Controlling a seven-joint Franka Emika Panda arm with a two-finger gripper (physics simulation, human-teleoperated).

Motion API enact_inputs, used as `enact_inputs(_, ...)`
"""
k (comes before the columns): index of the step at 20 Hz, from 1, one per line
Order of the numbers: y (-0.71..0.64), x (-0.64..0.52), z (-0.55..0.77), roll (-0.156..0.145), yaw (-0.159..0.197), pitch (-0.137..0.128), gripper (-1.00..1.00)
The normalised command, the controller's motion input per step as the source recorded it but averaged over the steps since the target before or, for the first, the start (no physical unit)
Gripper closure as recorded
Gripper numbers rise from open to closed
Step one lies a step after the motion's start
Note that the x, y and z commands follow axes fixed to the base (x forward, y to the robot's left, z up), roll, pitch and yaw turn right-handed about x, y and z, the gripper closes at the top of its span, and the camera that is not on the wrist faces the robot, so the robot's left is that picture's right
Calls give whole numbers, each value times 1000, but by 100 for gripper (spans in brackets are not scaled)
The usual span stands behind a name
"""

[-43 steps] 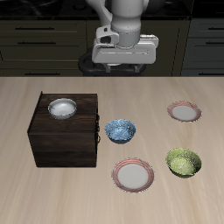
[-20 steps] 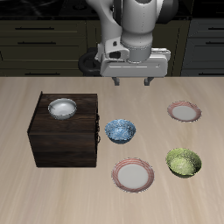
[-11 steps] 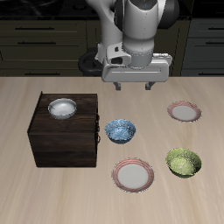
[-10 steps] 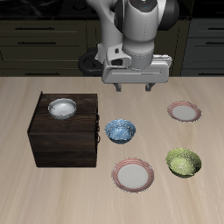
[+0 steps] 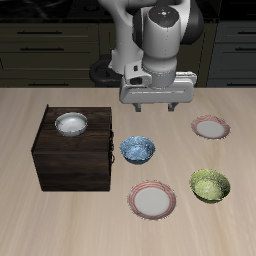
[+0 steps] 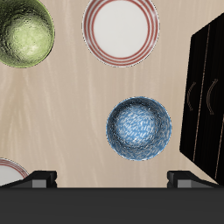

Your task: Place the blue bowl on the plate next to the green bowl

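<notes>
The blue bowl (image 5: 138, 150) with white speckles sits upright on the table beside the dark box; it also shows in the wrist view (image 6: 140, 128). The green bowl (image 5: 209, 185) stands near the table's front edge and shows in the wrist view too (image 6: 22, 31). One red-rimmed plate (image 5: 152, 199) lies beside it near the front edge, also in the wrist view (image 6: 121, 28). An alike plate (image 5: 210, 127) lies behind the green bowl, farther from it. My gripper (image 5: 158, 108) is open and empty, hanging above the table just behind the blue bowl; its fingertips (image 6: 39, 178) are spread wide.
A dark wooden box (image 5: 75, 150) stands beside the blue bowl, with a plain white bowl (image 5: 71, 123) on top. Its drawer front shows in the wrist view (image 6: 208, 96). The second plate's edge shows there too (image 6: 7, 171).
The gripper has come down and forward, from high at the back towards the spot over the blue bowl. It stays open. Bowls and plates have not moved.
</notes>
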Motion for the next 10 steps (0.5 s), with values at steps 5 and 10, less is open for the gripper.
enact_inputs(5, -36, 24, -179, -16, -14, 7, -100)
enact_inputs(10, 32, -12, -228, -3, -7, 6, -100)
